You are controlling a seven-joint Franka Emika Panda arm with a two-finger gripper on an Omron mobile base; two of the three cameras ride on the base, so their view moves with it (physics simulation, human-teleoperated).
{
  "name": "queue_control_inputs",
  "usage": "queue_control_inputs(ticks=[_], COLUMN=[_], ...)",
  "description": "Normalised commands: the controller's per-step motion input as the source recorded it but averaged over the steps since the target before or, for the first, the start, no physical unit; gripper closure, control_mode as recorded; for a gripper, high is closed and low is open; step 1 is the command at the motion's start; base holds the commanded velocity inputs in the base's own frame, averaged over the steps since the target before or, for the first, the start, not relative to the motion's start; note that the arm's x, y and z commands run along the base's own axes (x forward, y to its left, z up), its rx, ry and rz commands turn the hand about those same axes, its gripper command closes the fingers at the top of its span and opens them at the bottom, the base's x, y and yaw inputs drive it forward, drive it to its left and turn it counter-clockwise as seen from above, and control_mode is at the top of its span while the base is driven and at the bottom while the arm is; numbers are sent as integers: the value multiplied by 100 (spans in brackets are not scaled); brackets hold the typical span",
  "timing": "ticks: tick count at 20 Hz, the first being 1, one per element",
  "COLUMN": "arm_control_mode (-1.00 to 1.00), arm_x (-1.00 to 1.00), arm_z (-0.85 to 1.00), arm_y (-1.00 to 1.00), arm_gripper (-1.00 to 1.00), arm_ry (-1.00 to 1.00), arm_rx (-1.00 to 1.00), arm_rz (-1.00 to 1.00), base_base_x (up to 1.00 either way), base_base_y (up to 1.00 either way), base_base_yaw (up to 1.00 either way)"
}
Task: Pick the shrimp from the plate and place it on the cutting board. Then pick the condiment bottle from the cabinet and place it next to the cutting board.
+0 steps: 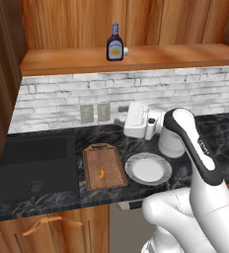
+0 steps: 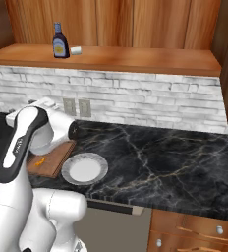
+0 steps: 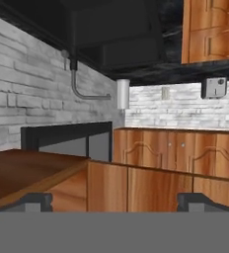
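Overhead, the cabinet (image 1: pixel 136 20) was seen as a wall of vertical-grain brown panels with a flat open ledge running across both base views. Below it, a white brick backsplash met the dark marbled desk (image 2: pixel 175 157), and a black sink (image 1: pixel 35 163) was set into the desk's left end as seen in the left base view.

The white arm (image 1: pixel 195 148) was raised over the desk's front edge, its upper link bent back toward the wall. Its white gripper (image 1: pixel 138 121) was seen against the backsplash at the desk's rear edge.

The cutting board (image 1: pixel 104 167) was laid flat just right of the sink, its handle pointing to the rear edge. The plate (image 1: pixel 147 168) was set just beside the board's right long edge, near the desk's front edge, with nothing seen on it.

The condiment bottle (image 1: pixel 115 43) was stood upright on the cabinet ledge, with a small white block (image 1: pixel 126 50) just beside it.

The tool (image 3: pixel 114 201) was shown in the hand view with its two tips spread wide, nothing between them.

The shrimp (image 1: pixel 101 173) was seen lying on the cutting board, toward its front end.
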Motion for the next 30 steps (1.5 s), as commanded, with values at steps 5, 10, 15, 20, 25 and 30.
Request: queue_control_inputs(ticks=[5, 10, 15, 20, 25, 30], arm_control_mode=[-100, -100, -100, -100, -100, -100], arm_x=[-11, -11, -7, -1, 0, -1], arm_z=[29, 29, 26, 27, 28, 30], arm_y=[0, 0, 0, -7, -10, -7], arm_gripper=[-100, -100, -100, -100, -100, -100], arm_ry=[0, 0, 0, 0, 0, 0], arm_rx=[1, 2, 1, 1, 2, 1], arm_rz=[0, 0, 0, 0, 0, 0], base_base_x=[0, 0, 0, 0, 0, 0], base_base_y=[0, 0, 0, 0, 0, 0], base_base_yaw=[0, 0, 0, 0, 0, 0])
